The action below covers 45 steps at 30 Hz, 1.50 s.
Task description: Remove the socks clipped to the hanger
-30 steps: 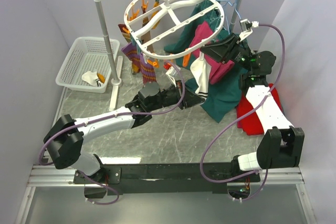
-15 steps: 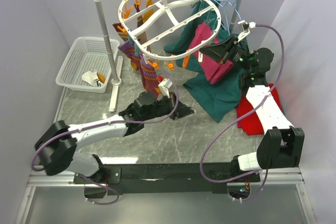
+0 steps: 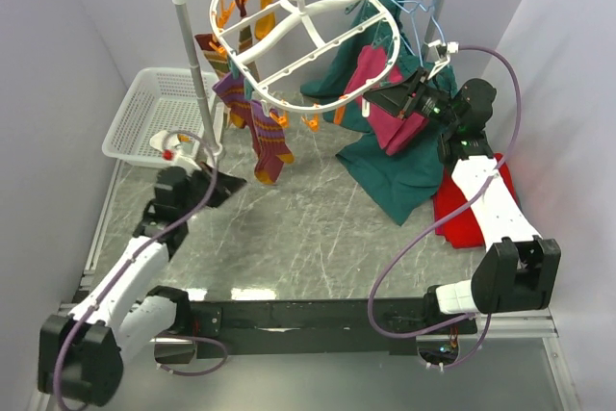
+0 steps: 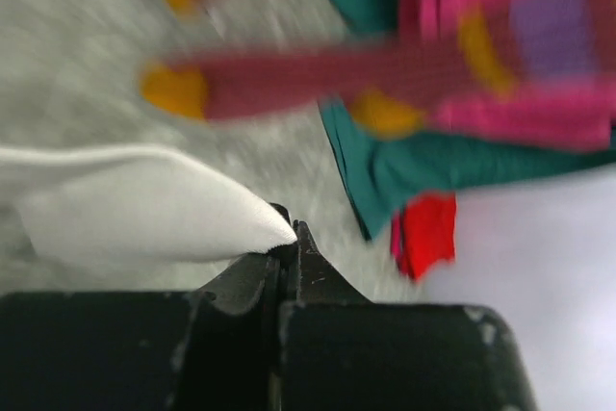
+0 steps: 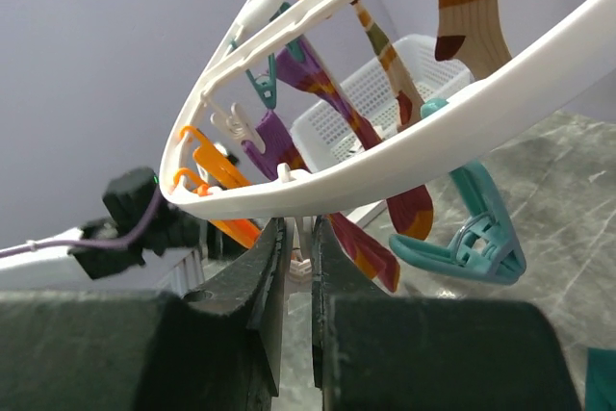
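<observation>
The white oval hanger point(image 3: 310, 28) hangs tilted from the pole, with orange and teal clips on its rim. Several striped socks point(image 3: 270, 146) hang from its left side. In the right wrist view the rim point(image 5: 404, 146) crosses above the jaws, with socks point(image 5: 332, 108) behind it. My right gripper point(image 3: 382, 99) point(image 5: 300, 238) is shut on a small white clip tab under the rim. My left gripper point(image 3: 229, 184) point(image 4: 289, 234) is low beside the basket, away from the hanger, shut on a white sock point(image 4: 144, 214). The view is blurred.
A white basket point(image 3: 144, 108) stands at the back left with a white and orange sock in it. The white pole rack point(image 3: 197, 93) stands beside it. A magenta garment point(image 3: 385, 93), dark green clothes point(image 3: 404, 175) and a red cloth point(image 3: 467, 209) are on the right.
My left arm has swung left from under the hanger to beside the basket, carrying the white sock it pulled off. The hanger has tipped up and to the left. The right gripper keeps its hold.
</observation>
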Available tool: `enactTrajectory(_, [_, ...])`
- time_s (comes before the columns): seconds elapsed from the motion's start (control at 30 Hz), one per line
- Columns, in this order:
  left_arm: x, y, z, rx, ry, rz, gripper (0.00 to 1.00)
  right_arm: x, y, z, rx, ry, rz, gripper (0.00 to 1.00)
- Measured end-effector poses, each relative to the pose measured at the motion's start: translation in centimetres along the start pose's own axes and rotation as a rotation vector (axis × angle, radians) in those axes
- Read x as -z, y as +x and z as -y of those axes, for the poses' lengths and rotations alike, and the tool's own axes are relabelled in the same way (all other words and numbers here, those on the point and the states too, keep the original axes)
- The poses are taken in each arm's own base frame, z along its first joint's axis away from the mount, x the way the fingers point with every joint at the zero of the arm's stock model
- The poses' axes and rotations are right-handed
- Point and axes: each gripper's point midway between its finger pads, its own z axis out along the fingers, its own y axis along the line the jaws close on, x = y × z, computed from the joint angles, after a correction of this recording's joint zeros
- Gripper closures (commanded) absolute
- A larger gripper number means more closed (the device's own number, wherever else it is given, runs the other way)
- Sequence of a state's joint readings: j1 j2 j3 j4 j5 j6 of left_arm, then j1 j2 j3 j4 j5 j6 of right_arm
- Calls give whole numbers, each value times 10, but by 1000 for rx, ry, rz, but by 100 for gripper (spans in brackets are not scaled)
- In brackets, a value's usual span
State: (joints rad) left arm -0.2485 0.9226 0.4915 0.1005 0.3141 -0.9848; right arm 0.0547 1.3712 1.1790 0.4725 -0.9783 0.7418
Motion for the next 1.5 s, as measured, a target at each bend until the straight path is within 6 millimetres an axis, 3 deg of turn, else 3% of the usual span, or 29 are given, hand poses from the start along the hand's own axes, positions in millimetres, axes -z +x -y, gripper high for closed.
enactTrajectory(0.2, [15, -99, -39, 83, -169, 223, 99, 3, 0, -2, 23, 14, -1, 98])
enactTrajectory(0.33, [15, -143, -62, 147, -259, 302, 99, 3, 0, -3, 34, 14, -2, 98])
enactTrajectory(0.43, [10, -175, -58, 151, -276, 343, 98, 4, 1, -3, 36, 18, -6, 98])
enactTrajectory(0.57, [-4, -237, -51, 140, -274, 409, 96, 5, 1, -4, 35, 19, -7, 98])
enactTrajectory(0.63, [-14, -262, -62, 144, -290, 428, 90, 5, 0, -6, 39, 17, -5, 98])
enactTrajectory(0.7, [-23, -274, -85, 169, -324, 429, 74, 6, -1, -9, 43, 14, -3, 98])
enactTrajectory(0.73, [-27, -276, -103, 192, -348, 421, 62, 6, -2, -9, 45, 14, -2, 98])
enactTrajectory(0.77, [-30, -276, -116, 206, -364, 410, 43, 6, -2, -9, 45, 13, -2, 98])
enactTrajectory(0.83, [-38, -271, -145, 246, -397, 369, 36, 6, -2, -10, 45, 13, -2, 98])
enactTrajectory(0.87, [-42, -269, -159, 268, -411, 347, 17, 6, -1, -10, 44, 12, -3, 98])
enactTrajectory(0.93, [-46, -267, -171, 291, -427, 325, 13, 6, -1, -10, 43, 12, -4, 98])
enactTrajectory(0.97, [-46, -263, -173, 294, -431, 315, 6, 5, 0, -10, 41, 11, -6, 98])
enactTrajectory(1.0, [-46, -262, -169, 294, -427, 313, 5, 5, 1, -10, 40, 13, -8, 98])
enactTrajectory(1.1, [-39, -255, -141, 257, -393, 328, 4, 4, 5, -8, 33, 24, -21, 92])
enactTrajectory(1.23, [-18, -233, -75, 159, -297, 378, 4, -1, 7, -8, 27, 60, -42, 77])
enactTrajectory(1.33, [2, -195, -27, 88, -195, 405, 9, -3, 6, -10, 32, 85, -58, 67])
enactTrajectory(1.4, [12, -167, -8, 54, -136, 400, 12, -4, 7, -10, 32, 103, -65, 62])
enactTrajectory(1.5, [17, -129, 5, 17, -75, 365, 9, -1, 11, -7, 25, 137, -78, 55])
